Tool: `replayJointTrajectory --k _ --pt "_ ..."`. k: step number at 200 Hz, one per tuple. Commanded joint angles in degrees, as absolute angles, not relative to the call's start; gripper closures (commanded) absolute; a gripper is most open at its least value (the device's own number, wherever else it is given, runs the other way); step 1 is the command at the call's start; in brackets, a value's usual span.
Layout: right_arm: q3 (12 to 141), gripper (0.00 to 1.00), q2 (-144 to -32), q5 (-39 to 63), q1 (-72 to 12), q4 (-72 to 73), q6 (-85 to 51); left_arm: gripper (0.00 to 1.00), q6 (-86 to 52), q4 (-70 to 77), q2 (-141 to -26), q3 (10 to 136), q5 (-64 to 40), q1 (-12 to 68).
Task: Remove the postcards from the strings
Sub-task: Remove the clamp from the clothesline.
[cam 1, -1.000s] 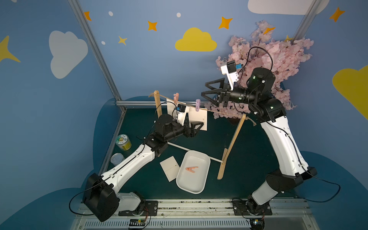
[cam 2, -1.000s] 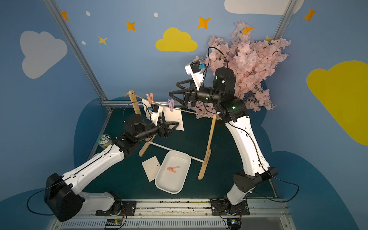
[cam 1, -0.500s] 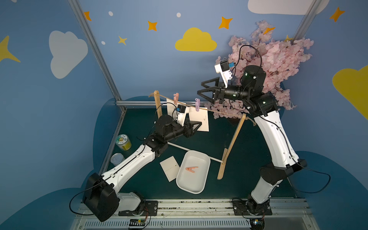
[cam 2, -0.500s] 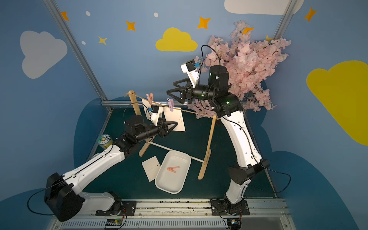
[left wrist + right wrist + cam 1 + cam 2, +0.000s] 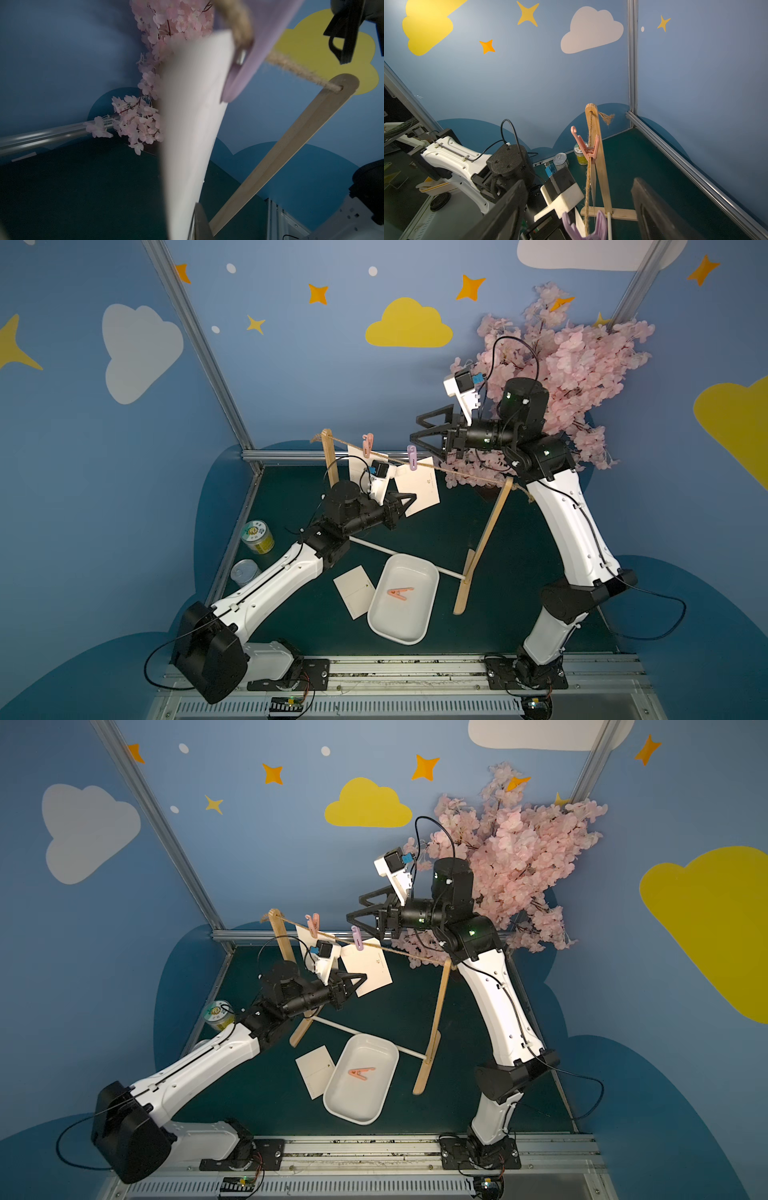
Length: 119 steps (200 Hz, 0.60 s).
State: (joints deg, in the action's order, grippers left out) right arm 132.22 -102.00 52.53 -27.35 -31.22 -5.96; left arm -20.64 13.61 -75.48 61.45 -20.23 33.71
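Blue walls painted with clouds and stars enclose a dark green table [image 5: 519, 564]. Note that the strings [image 5: 390, 455] consist of one tan twine stretched between two wooden uprights [image 5: 490, 526]. You see two cards hanging from it.

The pink-clipped postcard [image 5: 356, 464] hangs under a pink clip [image 5: 368, 444] near one upright, partly hidden behind the left wrist camera. The purple-clipped postcard [image 5: 422, 489] hangs tilted under a purple clip [image 5: 412, 457].

The left gripper [image 5: 409, 502] is clamped onto the lower corner of the purple-clipped postcard. In the left wrist view this postcard [image 5: 191, 124] rises from the jaws up to the clip.

The right gripper [image 5: 415, 428] is spread wide, just above the twine beside the purple clip; you cannot confirm contact. In the right wrist view the clip and twine sit between its fingers [image 5: 508, 207].

The loose postcard [image 5: 354, 591] lies flat on the table, its edge at the rim of a white tray [image 5: 401, 620] that holds an orange clip [image 5: 400, 592].
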Motion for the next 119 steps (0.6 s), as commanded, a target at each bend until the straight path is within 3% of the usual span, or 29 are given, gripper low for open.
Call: replayJointTrajectory --k 1,119 --pt "134.14 0.19 -102.79 55.20 -26.98 -32.17 -5.20 0.95 -19.78 14.15 -73.79 60.80 -21.70 33.40" --pt "138.25 0.19 -108.04 59.74 -27.35 -38.19 -3.17 0.97 -19.16 13.19 -73.30 61.08 -23.38 33.34"
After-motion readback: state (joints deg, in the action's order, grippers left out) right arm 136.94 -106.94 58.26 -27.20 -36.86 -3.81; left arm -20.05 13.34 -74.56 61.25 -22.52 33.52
